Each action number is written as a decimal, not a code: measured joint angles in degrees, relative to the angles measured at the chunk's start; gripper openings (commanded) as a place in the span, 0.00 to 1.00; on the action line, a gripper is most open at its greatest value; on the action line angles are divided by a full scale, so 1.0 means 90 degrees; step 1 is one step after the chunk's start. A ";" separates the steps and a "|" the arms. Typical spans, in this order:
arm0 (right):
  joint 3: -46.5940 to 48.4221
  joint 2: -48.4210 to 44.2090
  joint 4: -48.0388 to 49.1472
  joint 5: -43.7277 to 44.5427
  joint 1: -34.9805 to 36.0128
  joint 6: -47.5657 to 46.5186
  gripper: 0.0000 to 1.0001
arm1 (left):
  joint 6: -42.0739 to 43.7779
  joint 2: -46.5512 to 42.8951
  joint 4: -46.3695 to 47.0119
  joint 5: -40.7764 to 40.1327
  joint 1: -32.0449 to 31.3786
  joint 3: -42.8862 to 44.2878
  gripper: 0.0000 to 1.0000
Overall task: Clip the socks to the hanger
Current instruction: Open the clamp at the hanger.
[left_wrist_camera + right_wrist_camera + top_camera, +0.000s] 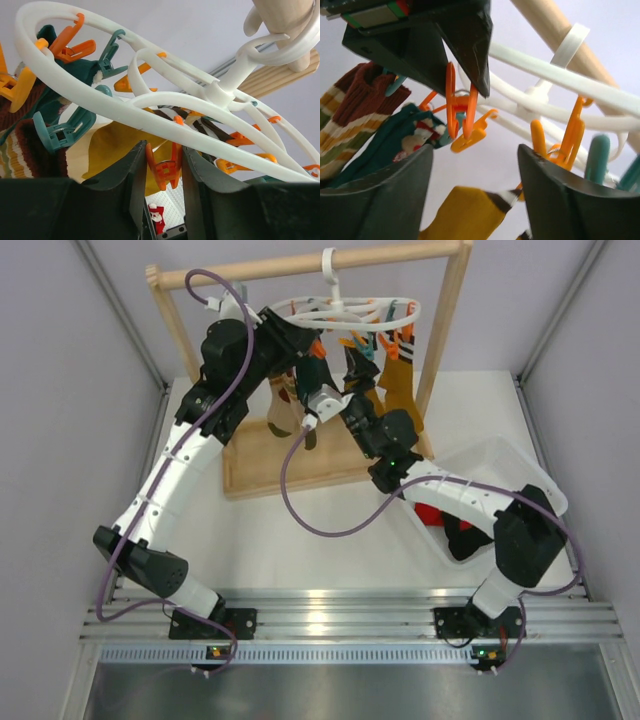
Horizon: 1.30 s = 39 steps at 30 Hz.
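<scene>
The white ring hanger (345, 312) hangs by its hook from the wooden bar. My left gripper (303, 343) is up at the ring's near left side. In the left wrist view it (163, 150) is shut on an orange clip (168, 169) under the ring (100, 102). My right gripper (340, 390) is just below, open and empty. In its own view, it (475, 150) points up at the same clip (459, 107). A red sock (432, 514) and black socks (462, 537) lie in the bin; the red one shows between my left fingers (156, 216).
The wooden rack frame (445, 330) stands on a wooden board (300, 468). Mustard-yellow socks (400, 380), a brown-green striped sock (350, 125) and a teal patterned sock (415, 137) hang from other clips. The white bin (500, 465) sits at the right by my right forearm.
</scene>
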 measured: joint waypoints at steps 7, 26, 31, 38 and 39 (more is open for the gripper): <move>-0.0930 -0.1268 -0.1690 -0.0182 -0.0083 0.1030 0.75 | 0.0109 -0.0136 0.0486 0.0126 0.0061 -0.0423 0.00; 0.1290 -0.1139 -0.4539 -0.4376 -0.1392 0.7128 0.48 | -0.0100 -0.0500 0.1870 0.0877 0.0209 -0.1360 0.00; 0.1302 -0.0959 -0.4546 -0.4133 -0.1151 0.7152 0.45 | -0.0117 -0.0500 0.1904 0.1001 0.0214 -0.1379 0.00; 0.1469 -0.0763 -0.4551 -0.3138 -0.1110 0.7036 0.45 | -0.0119 -0.0517 0.2050 0.1073 0.0223 -0.1462 0.00; 0.1479 -0.0763 -0.4534 -0.3033 -0.1110 0.7031 0.44 | -0.0117 -0.0520 0.2074 0.1086 0.0223 -0.1474 0.00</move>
